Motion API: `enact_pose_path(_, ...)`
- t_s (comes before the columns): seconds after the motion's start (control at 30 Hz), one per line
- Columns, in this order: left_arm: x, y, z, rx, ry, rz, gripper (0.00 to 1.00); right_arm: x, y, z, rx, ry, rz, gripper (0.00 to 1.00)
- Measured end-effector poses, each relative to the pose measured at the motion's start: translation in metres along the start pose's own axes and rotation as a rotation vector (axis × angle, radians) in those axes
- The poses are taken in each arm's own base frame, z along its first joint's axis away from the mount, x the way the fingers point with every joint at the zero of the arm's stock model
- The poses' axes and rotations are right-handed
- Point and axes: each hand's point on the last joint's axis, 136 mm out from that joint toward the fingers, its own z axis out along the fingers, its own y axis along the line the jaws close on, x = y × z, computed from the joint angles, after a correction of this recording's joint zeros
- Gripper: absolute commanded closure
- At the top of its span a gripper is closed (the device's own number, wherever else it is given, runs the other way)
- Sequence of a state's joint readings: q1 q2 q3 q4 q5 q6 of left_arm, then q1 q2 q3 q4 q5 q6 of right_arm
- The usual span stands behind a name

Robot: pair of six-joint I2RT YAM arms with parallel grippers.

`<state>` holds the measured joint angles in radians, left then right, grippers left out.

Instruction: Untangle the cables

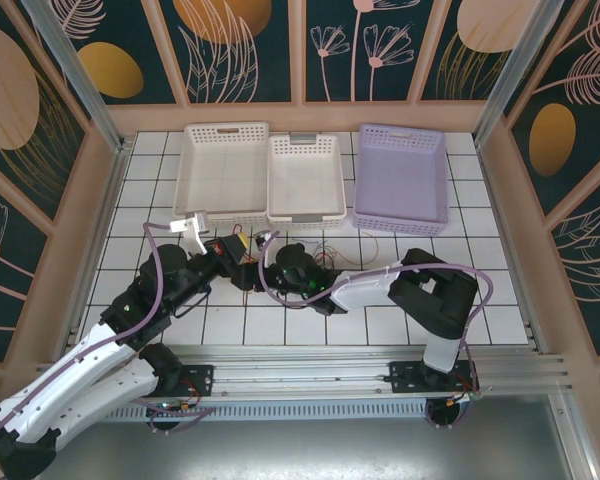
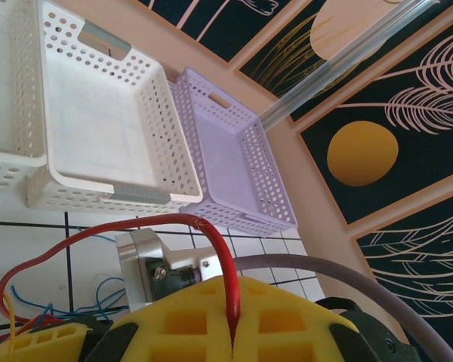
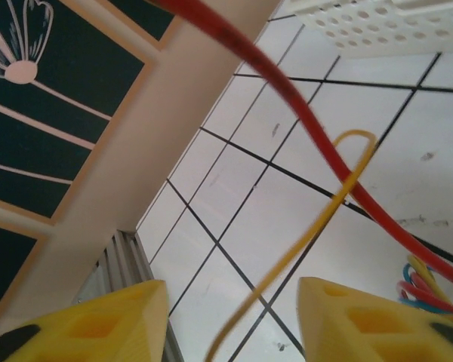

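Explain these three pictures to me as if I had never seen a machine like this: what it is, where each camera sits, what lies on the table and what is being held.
This is a pair of robot arms bolted at the near edge of a tiled table. The top view looks down from above and behind them. The other two pictures come from small cameras on the wrists, so the yellow shapes at their lower edges are each arm's own fingers.

At the far side stand three empty baskets: two white ones and a lilac one. In front of them lie thin coloured cables, tangled together.

The left gripper is shut on a red cable, which loops up from between its fingers. The right gripper is open; a yellow cable runs down into the gap and the red cable passes above it, not gripped.
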<state>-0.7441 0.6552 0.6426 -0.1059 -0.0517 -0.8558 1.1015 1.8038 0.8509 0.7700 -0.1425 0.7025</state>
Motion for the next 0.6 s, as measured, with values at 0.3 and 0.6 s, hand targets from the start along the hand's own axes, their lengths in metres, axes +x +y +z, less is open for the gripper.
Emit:
enact_pose_path(0.3, -0.003, 0.0, -0.007, 0.0, -0.017, 0.001, 1.0, -0.004, -0.009, -0.01, 0.035, -0.033, 0.016, 1.0)
enact_pose_path(0.6, -0.028, 0.009, -0.041, -0.122, -0.088, 0.09, 1.0, -0.05, -0.049, -0.11, 0.164, -0.191, 0.063, 1.0)
